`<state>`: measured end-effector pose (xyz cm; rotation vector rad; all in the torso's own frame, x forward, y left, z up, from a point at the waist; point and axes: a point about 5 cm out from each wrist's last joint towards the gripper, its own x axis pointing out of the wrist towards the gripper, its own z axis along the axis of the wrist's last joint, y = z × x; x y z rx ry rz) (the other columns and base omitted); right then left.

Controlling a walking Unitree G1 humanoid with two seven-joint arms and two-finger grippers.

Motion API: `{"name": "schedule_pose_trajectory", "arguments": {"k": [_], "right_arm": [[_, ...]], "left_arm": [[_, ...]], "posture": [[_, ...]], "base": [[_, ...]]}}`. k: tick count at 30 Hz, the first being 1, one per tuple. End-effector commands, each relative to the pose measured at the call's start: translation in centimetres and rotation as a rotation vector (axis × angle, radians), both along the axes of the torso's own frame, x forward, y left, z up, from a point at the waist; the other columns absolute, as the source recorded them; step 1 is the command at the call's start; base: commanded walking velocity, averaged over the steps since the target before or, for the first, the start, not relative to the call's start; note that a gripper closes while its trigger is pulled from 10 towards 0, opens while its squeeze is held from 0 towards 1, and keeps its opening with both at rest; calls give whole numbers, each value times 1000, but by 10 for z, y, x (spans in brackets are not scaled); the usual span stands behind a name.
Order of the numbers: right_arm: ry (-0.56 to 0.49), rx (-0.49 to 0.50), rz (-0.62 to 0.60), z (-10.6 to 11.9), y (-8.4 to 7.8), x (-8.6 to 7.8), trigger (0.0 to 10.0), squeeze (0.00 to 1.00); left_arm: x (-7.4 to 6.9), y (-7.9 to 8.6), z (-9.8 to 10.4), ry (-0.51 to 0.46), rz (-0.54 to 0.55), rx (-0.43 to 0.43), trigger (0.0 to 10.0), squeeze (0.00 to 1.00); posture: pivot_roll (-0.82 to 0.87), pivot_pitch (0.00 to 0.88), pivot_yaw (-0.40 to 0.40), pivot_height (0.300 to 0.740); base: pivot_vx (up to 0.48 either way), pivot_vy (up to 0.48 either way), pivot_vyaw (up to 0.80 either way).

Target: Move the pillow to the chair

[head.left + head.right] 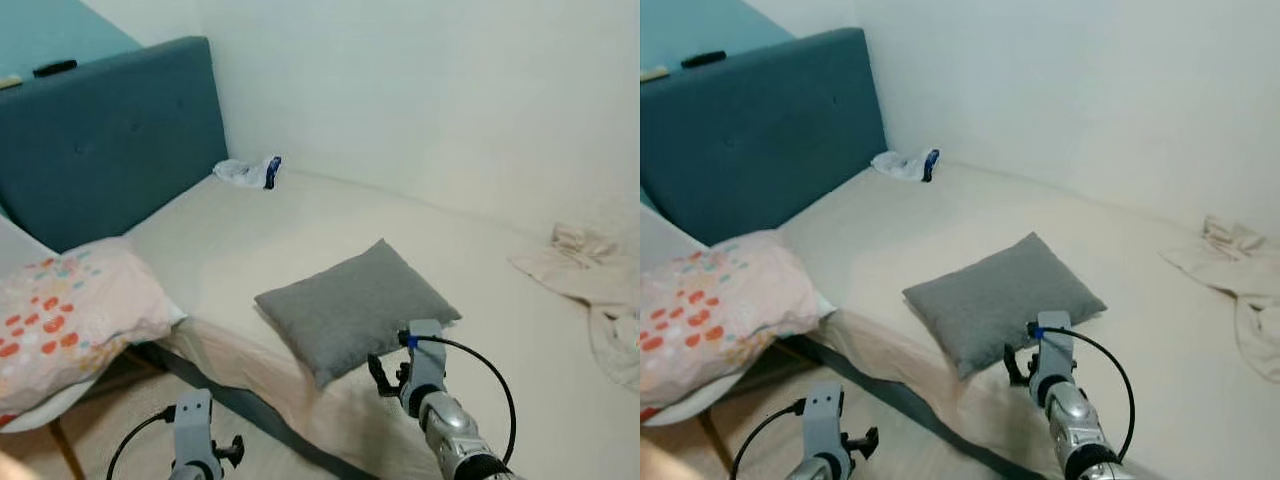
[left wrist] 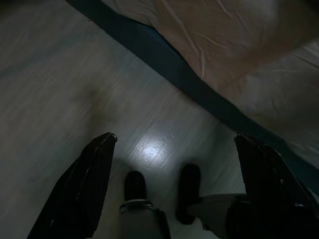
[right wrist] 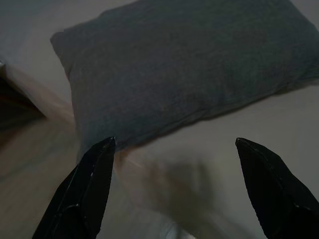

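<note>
The grey pillow (image 1: 352, 308) lies flat on the cream bed (image 1: 330, 225), near the front edge of the mattress, with one corner pointing to the wall. The right gripper (image 3: 174, 186) hangs just in front of the pillow's near edge, above the edge of the bed. Its two black fingers (image 3: 89, 186) are spread wide apart and hold nothing; the pillow is between and beyond them, not touched. The left gripper (image 2: 172, 191) is low, over the wooden floor (image 2: 75, 89) beside the bed. Its fingers are also wide open and empty.

At the left, a pillow with orange and red spots (image 1: 65, 320) rests on a white chair (image 1: 40, 412). A blue headboard (image 1: 110, 150) stands behind it. A small white and blue bundle (image 1: 248, 172) lies at the far corner of the bed, and some crumpled pale cloth (image 1: 585, 275) lies at the right side.
</note>
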<state>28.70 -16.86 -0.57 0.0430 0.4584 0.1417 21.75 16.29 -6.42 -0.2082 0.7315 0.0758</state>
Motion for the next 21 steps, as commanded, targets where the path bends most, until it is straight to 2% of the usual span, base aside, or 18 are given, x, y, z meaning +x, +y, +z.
{"name": "schedule_pose_trajectory", "arguments": {"k": [1, 6, 13, 16, 21], "right_arm": [[36, -14, 50, -5, 3, -5, 10000, 0], [45, -31, 64, -5, -1, -5, 10000, 0], [34, -32, 58, 1, -2, 3, 10000, 0], [18, -6, 43, 3, 7, 6, 10000, 0], [22, 1, 46, 0, 10, 3, 10000, 0]], "left_arm": [[1, 0, 0, -1, 57, -22, 10000, 0], [5, -4, 3, -16, 83, -38, 10000, 0], [11, -15, 7, -59, 24, -52, 10000, 0], [17, -23, 11, -80, -70, -39, 10000, 0], [24, -22, 16, -98, -62, -40, 10000, 0]], "posture": [[-58, 0, -133, 740], [-46, 0, -158, 740], [-31, 0, -136, 740], [-34, 0, -108, 740], [-38, 0, -96, 740]], "base": [[0, 0, 0], [0, 0, 0], [0, 0, 0], [0, -429, 0], [0, -384, 0]]}}
